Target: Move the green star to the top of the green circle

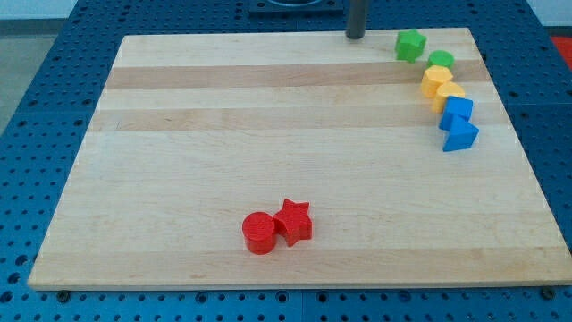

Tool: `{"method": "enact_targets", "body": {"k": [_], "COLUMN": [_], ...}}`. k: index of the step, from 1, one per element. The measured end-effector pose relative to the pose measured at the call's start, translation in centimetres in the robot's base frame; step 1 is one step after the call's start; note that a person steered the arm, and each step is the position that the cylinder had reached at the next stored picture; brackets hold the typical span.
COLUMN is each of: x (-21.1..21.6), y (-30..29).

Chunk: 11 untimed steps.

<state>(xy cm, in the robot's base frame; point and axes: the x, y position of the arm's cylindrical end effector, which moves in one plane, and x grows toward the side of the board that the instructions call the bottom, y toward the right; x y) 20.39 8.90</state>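
The green star [410, 44] sits near the board's top edge at the view's upper right. The green circle [440, 60] lies just to its lower right, a small gap apart. My tip [356, 37] is at the top edge of the board, to the left of the green star and not touching it.
Below the green circle runs a tight column: a yellow block [435, 80], another yellow block [450, 93], a blue block [458, 110] and a blue triangle [460, 134]. A red circle [259, 233] and red star [293, 221] touch near the bottom middle of the wooden board [268, 134].
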Motion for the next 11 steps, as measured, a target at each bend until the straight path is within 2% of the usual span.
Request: {"method": "enact_targets", "body": {"k": [2,5,6,8,9,11], "x": [3.1,3.1,2.9,-1.2,-0.3,2.2], "y": [1.6,9.3,9.8,10.5,12.3,12.3]}}
